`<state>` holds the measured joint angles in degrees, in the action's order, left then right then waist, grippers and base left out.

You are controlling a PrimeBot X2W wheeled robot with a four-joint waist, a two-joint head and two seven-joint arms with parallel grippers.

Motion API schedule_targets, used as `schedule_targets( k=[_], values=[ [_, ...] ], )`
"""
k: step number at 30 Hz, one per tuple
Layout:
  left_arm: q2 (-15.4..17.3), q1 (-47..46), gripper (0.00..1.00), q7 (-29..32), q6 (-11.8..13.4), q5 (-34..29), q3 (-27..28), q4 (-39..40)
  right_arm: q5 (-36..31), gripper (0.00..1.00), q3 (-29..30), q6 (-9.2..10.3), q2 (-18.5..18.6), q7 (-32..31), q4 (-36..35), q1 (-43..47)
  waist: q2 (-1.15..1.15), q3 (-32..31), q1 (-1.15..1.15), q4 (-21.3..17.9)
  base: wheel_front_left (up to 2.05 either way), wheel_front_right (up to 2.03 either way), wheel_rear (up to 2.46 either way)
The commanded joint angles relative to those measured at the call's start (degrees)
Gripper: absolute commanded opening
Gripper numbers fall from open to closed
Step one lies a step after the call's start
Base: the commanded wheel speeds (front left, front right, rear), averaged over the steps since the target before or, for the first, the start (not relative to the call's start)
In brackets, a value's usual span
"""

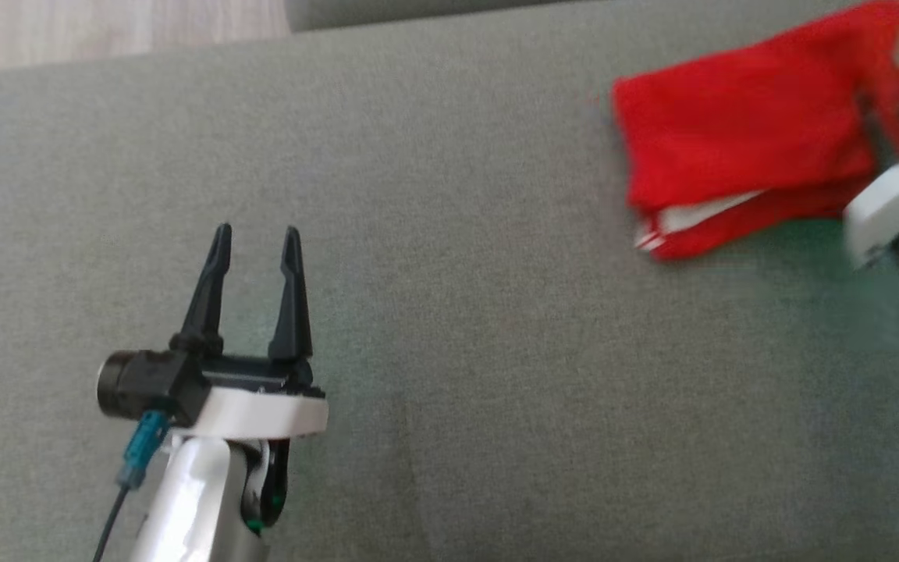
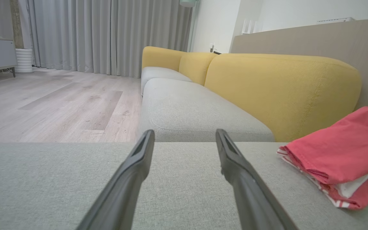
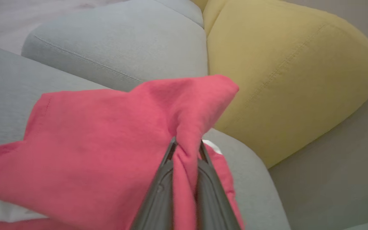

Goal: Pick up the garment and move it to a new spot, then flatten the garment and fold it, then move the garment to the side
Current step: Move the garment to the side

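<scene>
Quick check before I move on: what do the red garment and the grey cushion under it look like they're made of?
The garment looks like soft matte knit, likely cotton jersey: it bunches into folds where the right gripper pinches it, and a stitched hem shows. The cushion looks like grey woven upholstery, matte, with a fine flecked weave. Fibre cannot be told.

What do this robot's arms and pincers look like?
The left end effector has two long, tapering black fingers on a black block above a white collar and silvery forearm. A teal plug with a dark cable runs beside it. The right end effector has matching dark grey fingers and a white wrist.
</scene>
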<state>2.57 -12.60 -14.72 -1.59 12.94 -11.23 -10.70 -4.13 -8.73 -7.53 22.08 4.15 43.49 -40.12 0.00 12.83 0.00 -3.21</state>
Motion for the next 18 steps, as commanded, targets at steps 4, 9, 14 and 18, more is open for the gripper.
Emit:
schedule_targets(
  k=[4,9,14,18],
  values=[
    [0.3,-3.5,1.0,-0.3,-0.5,-0.8,1.5,1.7,-1.8,0.0,0.9,0.04,6.6,-3.5,-2.6,-3.2,0.0,2.7,0.0,0.1,0.0,0.0,0.0],
    [0.3,-3.8,1.0,-0.3,-0.7,-0.6,1.9,1.3,-3.0,0.0,2.5,0.04,10.8,-6.7,-2.5,-2.7,0.0,3.3,0.0,0.9,0.0,0.0,0.0],
    [0.3,-4.0,1.0,-0.3,-1.0,-0.8,2.3,1.4,-3.5,0.0,5.0,0.04,13.6,-8.4,-1.4,-2.2,0.0,4.0,0.0,1.5,0.0,0.0,0.0],
    [0.3,-4.4,1.0,-0.3,-1.2,-1.2,2.7,1.5,-3.8,0.0,8.2,0.04,14.0,-8.7,-0.4,-2.2,0.0,4.9,0.0,1.7,0.0,0.0,0.0]
  ],
)
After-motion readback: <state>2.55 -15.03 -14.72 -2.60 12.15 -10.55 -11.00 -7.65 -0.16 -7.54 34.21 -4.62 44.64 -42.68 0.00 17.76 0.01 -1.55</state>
